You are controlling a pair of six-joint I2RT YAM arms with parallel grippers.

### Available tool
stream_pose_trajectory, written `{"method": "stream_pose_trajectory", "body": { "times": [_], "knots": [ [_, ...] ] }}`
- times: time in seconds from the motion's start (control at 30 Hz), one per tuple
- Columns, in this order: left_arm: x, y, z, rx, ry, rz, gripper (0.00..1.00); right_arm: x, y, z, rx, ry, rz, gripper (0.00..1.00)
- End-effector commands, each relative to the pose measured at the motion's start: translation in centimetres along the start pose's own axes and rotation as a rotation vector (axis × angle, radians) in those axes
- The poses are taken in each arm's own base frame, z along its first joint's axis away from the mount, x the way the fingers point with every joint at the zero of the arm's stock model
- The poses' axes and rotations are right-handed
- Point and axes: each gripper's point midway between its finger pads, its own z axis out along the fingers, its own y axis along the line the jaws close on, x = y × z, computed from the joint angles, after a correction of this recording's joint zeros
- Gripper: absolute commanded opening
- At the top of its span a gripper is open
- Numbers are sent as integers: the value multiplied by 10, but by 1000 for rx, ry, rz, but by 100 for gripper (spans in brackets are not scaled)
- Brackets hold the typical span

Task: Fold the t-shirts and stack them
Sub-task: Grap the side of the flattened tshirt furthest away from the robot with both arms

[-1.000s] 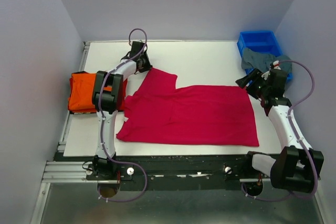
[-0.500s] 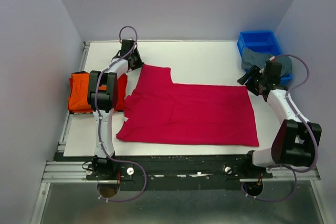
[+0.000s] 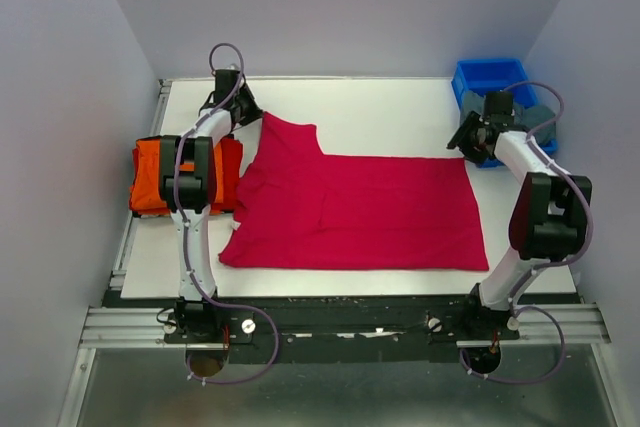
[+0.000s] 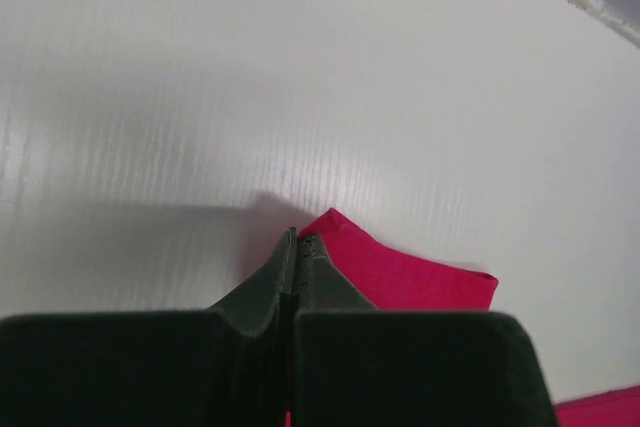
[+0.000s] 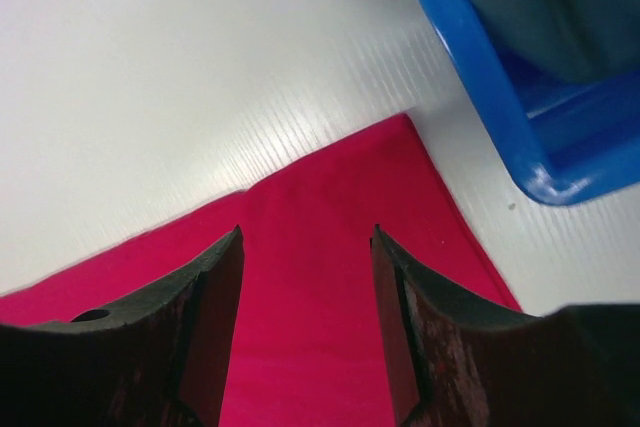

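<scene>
The left end effector [image 3: 248, 112], in the upper left of the overhead view, is pressing its fingers [image 4: 262, 292] fully together, and the wrist view shows them pinching a pointed corner of the crimson-pink t-shirt [image 3: 360, 212], whose cloth is peeking out right at the tips. The right end effector [image 3: 462, 142], toward the upper right of the overhead view, is holding its fingers [image 5: 215, 327] apart with nothing between them; in its own view it is hovering over the shirt's far right corner, and whether the tips are touching the cloth cannot be told. The crimson-pink t-shirt is lying spread flat across the middle of the white surface [image 3: 380, 107], with one flap reaching up toward the left end effector. The blue bin [image 3: 490, 77] is sitting in the upper right corner of the surface, and a grey-teal t-shirt [image 3: 540, 115] is bunching up inside it and spilling over its near rim. At the left edge of the frame, an orange t-shirt [image 3: 150, 182] is resting folded, with a red t-shirt [image 3: 232, 172] showing along its right side.
</scene>
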Motion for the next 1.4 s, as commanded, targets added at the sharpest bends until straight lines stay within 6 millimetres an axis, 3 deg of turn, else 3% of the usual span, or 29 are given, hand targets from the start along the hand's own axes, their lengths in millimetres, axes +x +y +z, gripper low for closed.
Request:
{"method": "stream_pose_trajectory", "body": {
  "times": [0.0,0.27,0.5,0.6,0.9,1.03,1.27,1.37],
  "knots": [
    [-40,-11,-6,82,-95,-35,0,-9,-3,10,77,11,-23,61],
    [-38,-3,0,50,-87,-23,0,-15,-11,35,151,48,-42,61],
    [-38,-8,-4,48,-84,3,0,-15,-14,59,196,104,-40,59],
    [-38,-7,-5,34,-87,14,0,-9,-17,68,205,123,-38,53],
    [-39,-13,-10,47,-87,19,0,-9,-14,78,271,182,-72,51],
    [-37,-13,-13,50,-85,24,0,-6,-12,81,309,204,-96,42],
    [-38,-16,-16,56,-88,31,0,6,-8,90,308,242,-104,40],
    [-37,-18,-17,60,-86,33,0,4,-9,88,333,252,-98,26]
  ]
}}
